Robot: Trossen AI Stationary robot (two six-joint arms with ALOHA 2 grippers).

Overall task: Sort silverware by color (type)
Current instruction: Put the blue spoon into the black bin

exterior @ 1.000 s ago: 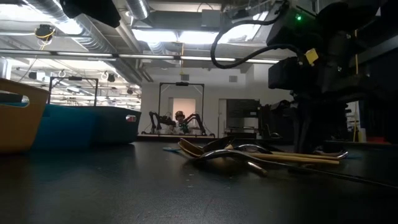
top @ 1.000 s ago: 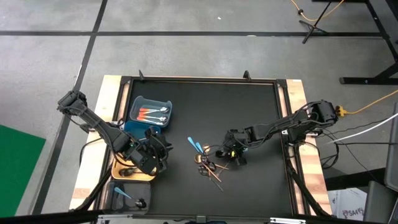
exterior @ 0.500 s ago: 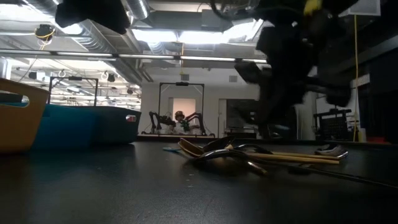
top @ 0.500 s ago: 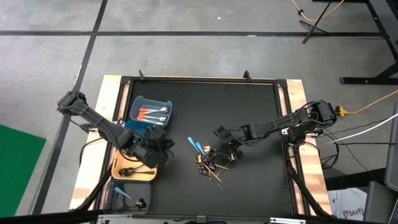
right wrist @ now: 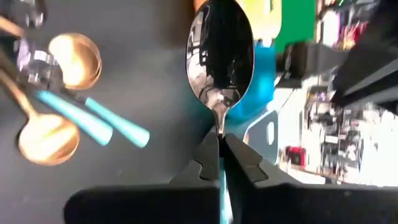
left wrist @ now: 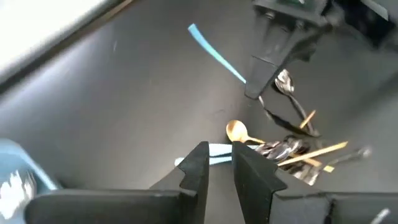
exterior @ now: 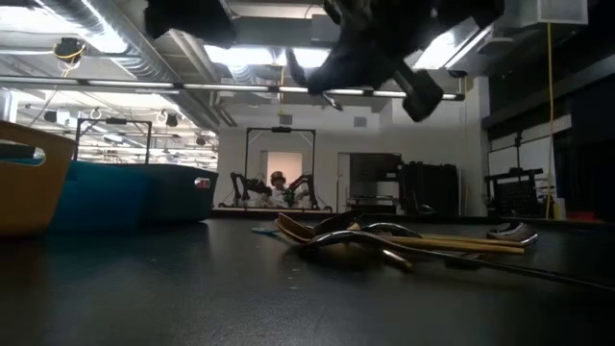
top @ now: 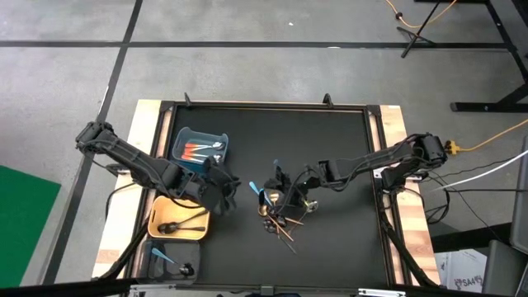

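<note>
My right gripper (top: 277,180) hangs above the table's middle, shut on a light blue spoon (left wrist: 217,53) whose bowl (right wrist: 219,56) is shiny. A pile of gold and dark silverware (top: 280,221) lies on the black mat below it. Two light blue pieces (top: 259,193) lie flat beside the pile. My left gripper (left wrist: 219,163) hovers between the blue bin (top: 200,148) and the pile. A narrow gap shows between its fingers, with nothing in it. My right gripper pinches the spoon's handle just below the bowl (right wrist: 219,126) between its two fingertips. The fingers come slanting down from the table's right and lie across the spoon. The spoon is lifted clear of the pile, its handle end sticking out toward the far edge.
The blue bin holds orange-handled pieces (top: 200,151). A yellow bin (top: 157,216) with dark pieces and a grey bin (top: 157,262) with a light blue piece stand along the left edge. Bare mat lies at the far side and right.
My right gripper has risen from the mat beside the pile and gone toward the table's left edge, rolling its wrist and lifting the spoon clear. My left gripper has moved from over the yellow bin toward the pile.
</note>
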